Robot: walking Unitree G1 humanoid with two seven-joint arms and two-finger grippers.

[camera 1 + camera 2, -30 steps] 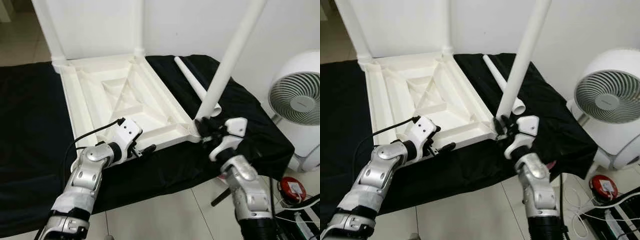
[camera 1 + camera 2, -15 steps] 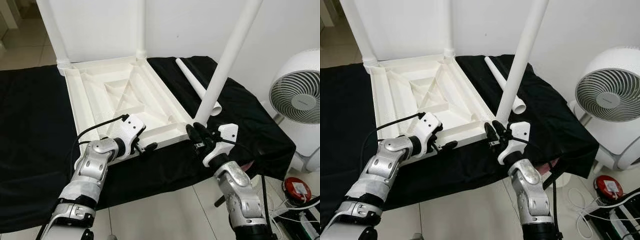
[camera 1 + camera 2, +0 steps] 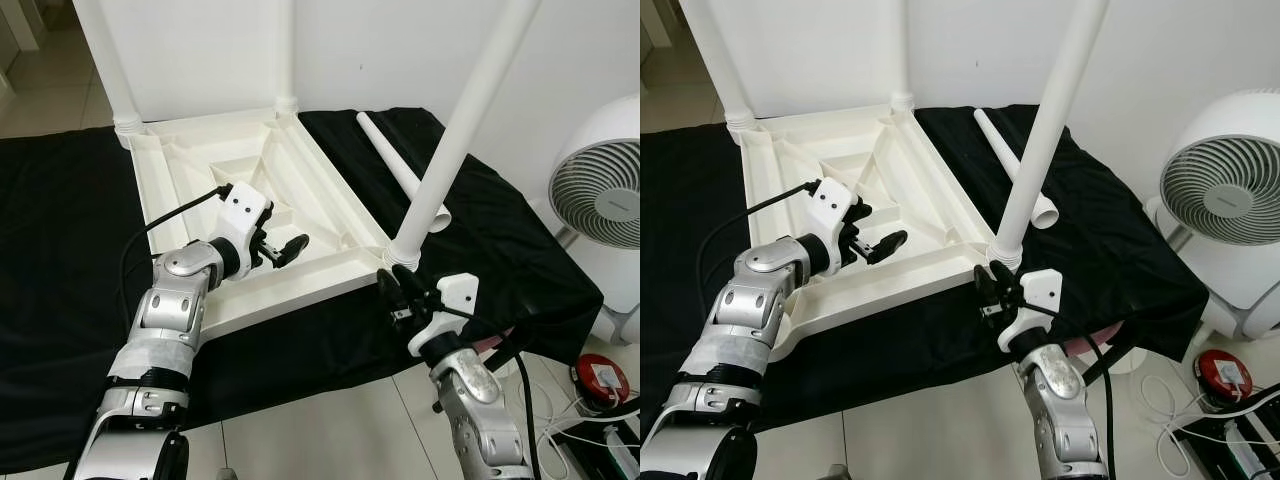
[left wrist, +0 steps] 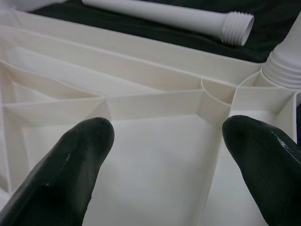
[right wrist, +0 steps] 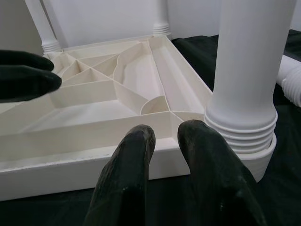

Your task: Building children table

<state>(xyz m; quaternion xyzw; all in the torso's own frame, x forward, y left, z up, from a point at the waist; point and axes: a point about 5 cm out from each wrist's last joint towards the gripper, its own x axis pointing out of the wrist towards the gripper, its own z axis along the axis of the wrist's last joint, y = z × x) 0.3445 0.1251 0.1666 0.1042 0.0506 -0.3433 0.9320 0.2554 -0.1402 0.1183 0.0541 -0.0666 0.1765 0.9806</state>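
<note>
A white table top lies upside down on a black cloth. Legs stand screwed in at the far left corner, the far right corner and the near right corner. One loose leg lies on the cloth to the right, its threaded end facing the near edge. My left gripper hovers open over the ribbed underside, holding nothing. My right gripper sits just in front of the near right leg's base, fingers together and off the leg.
A white fan stands on the floor to the right. A red object and cables lie on the tiles beside it. The black cloth spreads wide on the left. A white wall rises behind the table.
My right gripper let go of the near right leg's base and drew back toward me. My left gripper moved from the near edge up over the table's underside.
</note>
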